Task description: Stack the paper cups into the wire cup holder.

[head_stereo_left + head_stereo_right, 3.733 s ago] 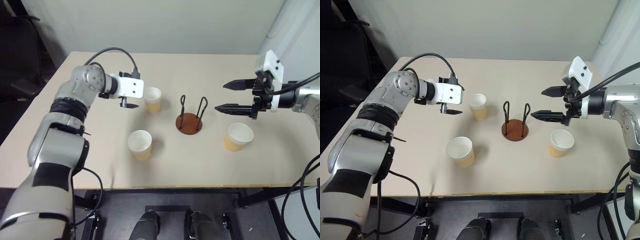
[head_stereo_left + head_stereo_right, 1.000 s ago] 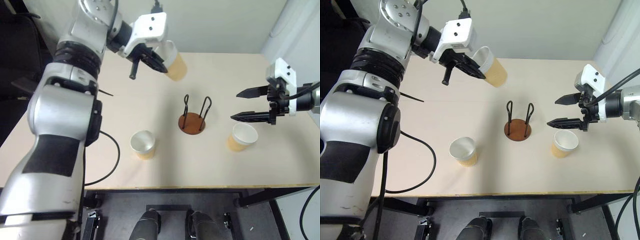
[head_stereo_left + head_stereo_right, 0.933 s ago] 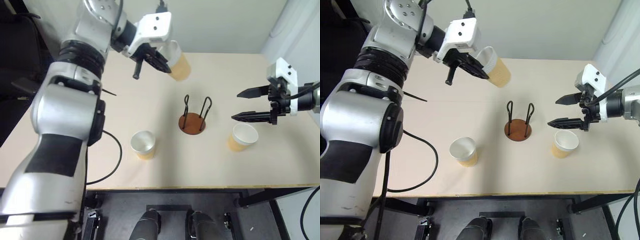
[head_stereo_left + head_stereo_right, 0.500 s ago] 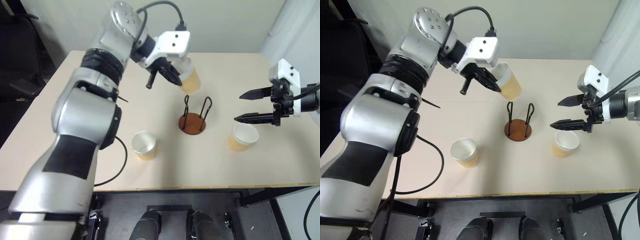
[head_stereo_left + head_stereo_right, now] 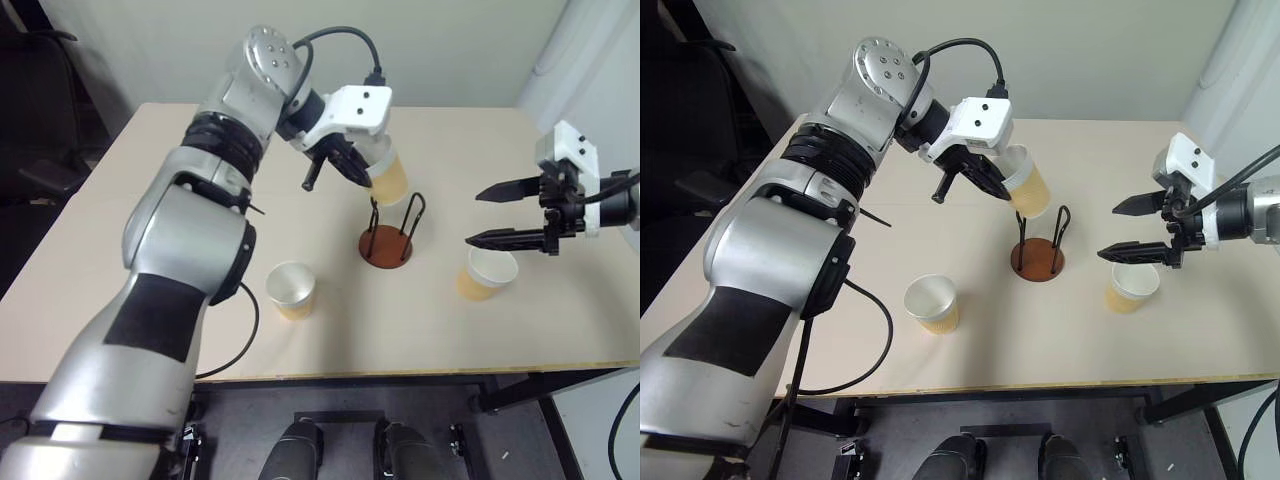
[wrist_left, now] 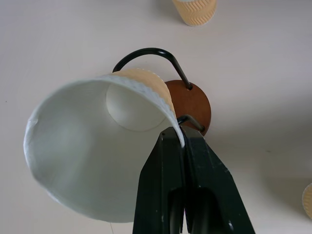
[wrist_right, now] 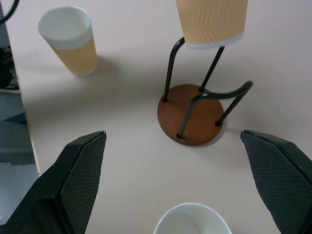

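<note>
My left gripper [image 5: 364, 172] is shut on the rim of a tan paper cup [image 5: 388, 178], pinching its white wall [image 6: 97, 146] between the fingers [image 6: 165, 161]. The cup hangs tilted, its bottom just above the wire cup holder [image 5: 386, 244], whose reddish-brown base [image 6: 194, 101] and black loops stand at mid table. A second paper cup [image 5: 292, 290] stands upright at the front left of the holder. A third cup [image 5: 486, 273] stands to the holder's right. My right gripper [image 5: 508, 212] hovers open above that third cup, holding nothing.
The beige table [image 5: 78, 285] has bare room on its left and far side. Its front edge [image 5: 330, 376] runs close below the cups. A black cable [image 5: 335, 35] loops from the left wrist.
My left gripper has carried the cup up and right, from the table to just over the holder. The right gripper has kept still.
</note>
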